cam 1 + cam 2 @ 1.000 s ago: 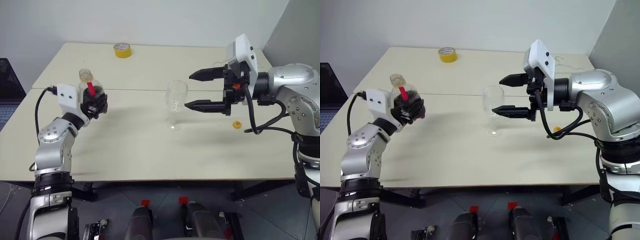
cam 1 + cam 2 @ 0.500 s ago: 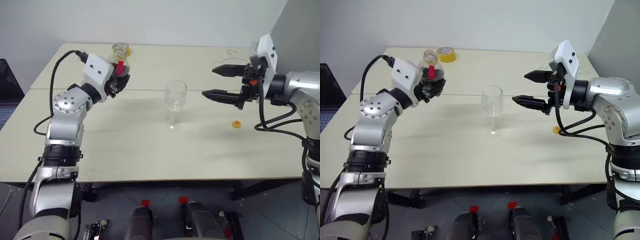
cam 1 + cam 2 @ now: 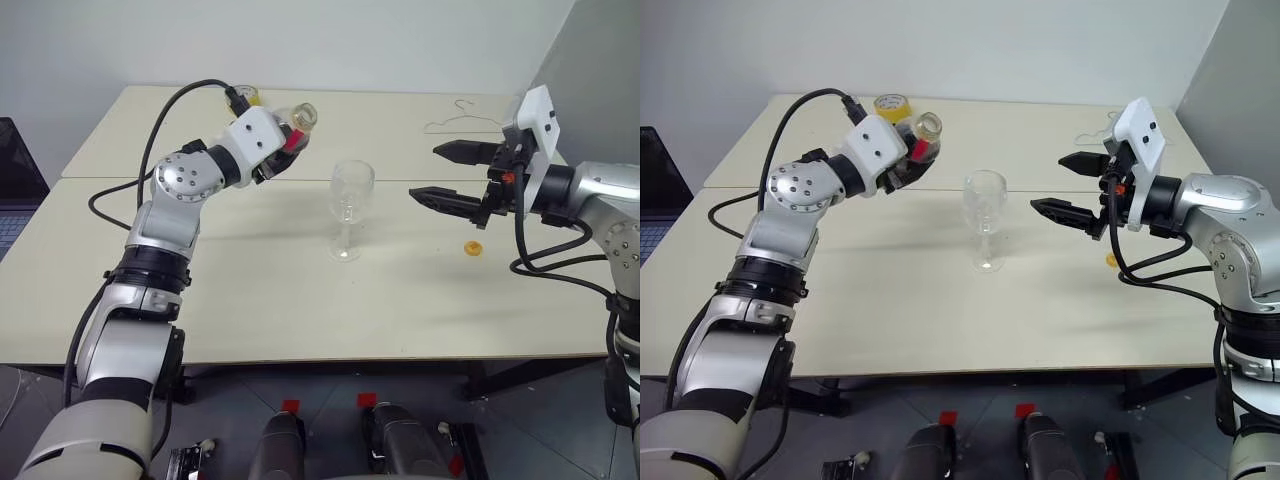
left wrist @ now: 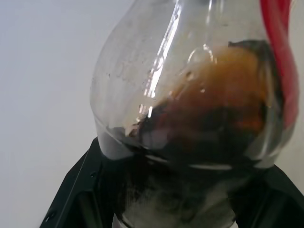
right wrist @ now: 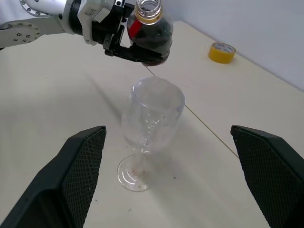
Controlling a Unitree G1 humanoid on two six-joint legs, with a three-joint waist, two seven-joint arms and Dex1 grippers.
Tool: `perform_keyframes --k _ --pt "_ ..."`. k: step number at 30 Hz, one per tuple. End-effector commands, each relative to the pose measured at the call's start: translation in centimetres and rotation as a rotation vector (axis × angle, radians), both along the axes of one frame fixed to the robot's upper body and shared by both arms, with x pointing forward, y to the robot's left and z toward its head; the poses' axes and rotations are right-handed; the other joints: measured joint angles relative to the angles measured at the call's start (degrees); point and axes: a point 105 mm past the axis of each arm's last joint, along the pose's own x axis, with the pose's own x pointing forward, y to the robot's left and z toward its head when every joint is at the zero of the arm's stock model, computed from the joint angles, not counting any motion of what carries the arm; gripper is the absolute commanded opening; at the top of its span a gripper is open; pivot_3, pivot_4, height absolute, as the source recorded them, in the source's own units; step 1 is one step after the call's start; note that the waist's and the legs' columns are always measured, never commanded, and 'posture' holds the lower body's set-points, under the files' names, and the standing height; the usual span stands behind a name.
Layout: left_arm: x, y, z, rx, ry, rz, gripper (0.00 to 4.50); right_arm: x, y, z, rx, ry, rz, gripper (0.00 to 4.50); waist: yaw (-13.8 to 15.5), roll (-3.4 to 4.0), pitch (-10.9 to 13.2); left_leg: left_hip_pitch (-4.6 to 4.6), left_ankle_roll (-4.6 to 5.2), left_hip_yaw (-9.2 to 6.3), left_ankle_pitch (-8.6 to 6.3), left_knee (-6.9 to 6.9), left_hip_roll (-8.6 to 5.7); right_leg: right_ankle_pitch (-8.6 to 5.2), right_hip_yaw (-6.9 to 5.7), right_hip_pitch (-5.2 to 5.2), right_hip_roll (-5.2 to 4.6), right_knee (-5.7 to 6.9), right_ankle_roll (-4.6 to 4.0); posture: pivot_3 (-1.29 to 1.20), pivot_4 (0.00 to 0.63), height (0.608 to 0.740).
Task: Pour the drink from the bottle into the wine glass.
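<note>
1. We see the bottle (image 5: 148, 33) held in the air, tilted with its uncapped mouth toward the wine glass (image 3: 349, 208), up and to the left of the glass and apart from its rim.
2. The drink (image 4: 204, 128), dark brown, sits pooled in the bottle's rounded body.
3. Our left fingers (image 5: 124, 43) are clamped around the bottle's body.
4. The wine glass stands upright on the bench (image 3: 300, 300), near its middle, and looks empty.
5. Our right fingers (image 3: 452, 173) are spread wide and hold nothing, hovering to the right of the glass.
6. A small yellow cap (image 3: 474, 247) lies on the bench below the right fingers.
7. A yellow tape roll (image 5: 222, 52) rests near the bench's far edge.
</note>
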Motion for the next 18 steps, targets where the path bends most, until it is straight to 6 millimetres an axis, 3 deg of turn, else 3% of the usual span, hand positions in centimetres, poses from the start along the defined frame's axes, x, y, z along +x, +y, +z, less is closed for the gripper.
perform_keyframes --k 1,18 --pt "-0.2 -1.3 2.5 0.06 -0.104 -0.048 2.93 -0.7 0.0 1.2 0.024 -0.051 0.005 4.5 0.0 0.0 0.0 0.0 0.0 0.0 0.0 0.0 0.0 0.0 0.0 0.0 0.0 0.0 0.0 0.0 0.15 0.74" --pt "0.7 -3.8 1.6 0.248 -0.188 -0.098 2.93 -0.9 0.6 0.8 0.039 -0.045 0.001 4.5 0.0 0.0 0.0 -0.04 0.0 -0.01 0.0 0.04 -0.02 0.02 0.01 0.0 0.0 0.02 0.03 0.0 0.15 0.74"
